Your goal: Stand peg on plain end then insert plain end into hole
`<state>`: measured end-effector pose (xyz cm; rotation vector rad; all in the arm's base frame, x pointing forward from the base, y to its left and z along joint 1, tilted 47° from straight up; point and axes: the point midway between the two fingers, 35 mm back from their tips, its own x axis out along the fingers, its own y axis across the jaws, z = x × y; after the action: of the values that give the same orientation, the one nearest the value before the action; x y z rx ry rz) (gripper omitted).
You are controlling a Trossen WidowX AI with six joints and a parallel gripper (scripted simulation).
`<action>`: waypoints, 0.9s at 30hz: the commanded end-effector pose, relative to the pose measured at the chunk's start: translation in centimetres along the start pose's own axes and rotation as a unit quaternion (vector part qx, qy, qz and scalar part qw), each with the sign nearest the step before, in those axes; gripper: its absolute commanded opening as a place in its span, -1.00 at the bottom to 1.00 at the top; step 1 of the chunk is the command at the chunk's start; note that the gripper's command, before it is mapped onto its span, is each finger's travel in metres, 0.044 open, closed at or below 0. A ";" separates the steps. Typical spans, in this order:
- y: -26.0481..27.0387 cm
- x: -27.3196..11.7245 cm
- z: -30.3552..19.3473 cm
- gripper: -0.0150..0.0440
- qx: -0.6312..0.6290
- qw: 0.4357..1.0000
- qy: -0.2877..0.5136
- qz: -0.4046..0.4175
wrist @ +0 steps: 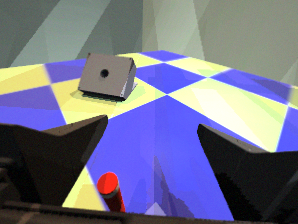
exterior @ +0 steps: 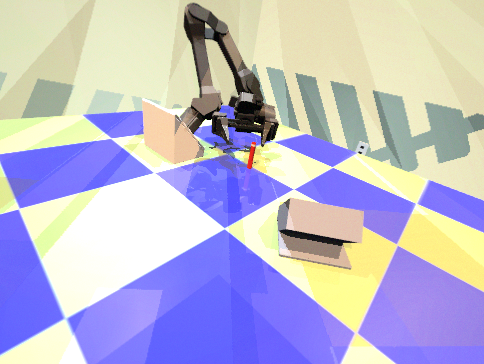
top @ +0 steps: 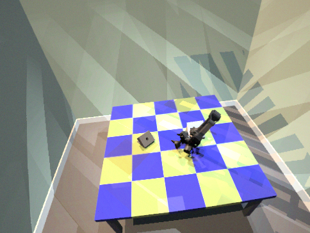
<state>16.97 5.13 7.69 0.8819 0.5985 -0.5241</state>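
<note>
The red peg stands upright on the table, its banded end up and its plain end down. My gripper is wide open and empty. In the wrist view the peg's top is low in the picture, left of the middle and close to the left finger; its lower part is cut off by the gripper body. In the exterior view the fingertips are around the height of the peg's top. The sloped panel shows its dark hole; the exterior camera sees its back.
A pale angled block stands beside the arm's base. The table has a blue and yellow checkered top. A small white object with dark spots shows beyond the table's far edge in the exterior view.
</note>
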 end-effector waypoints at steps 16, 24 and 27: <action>0.9 -1.4 5.5 1.00 0.047 0.996 0.070 0.041; 1.6 -3.4 8.4 1.00 0.029 0.993 0.040 0.109; 1.8 -4.3 9.3 1.00 0.014 0.991 0.018 0.134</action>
<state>17.75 -0.54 15.10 1.0081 0.5415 -0.3085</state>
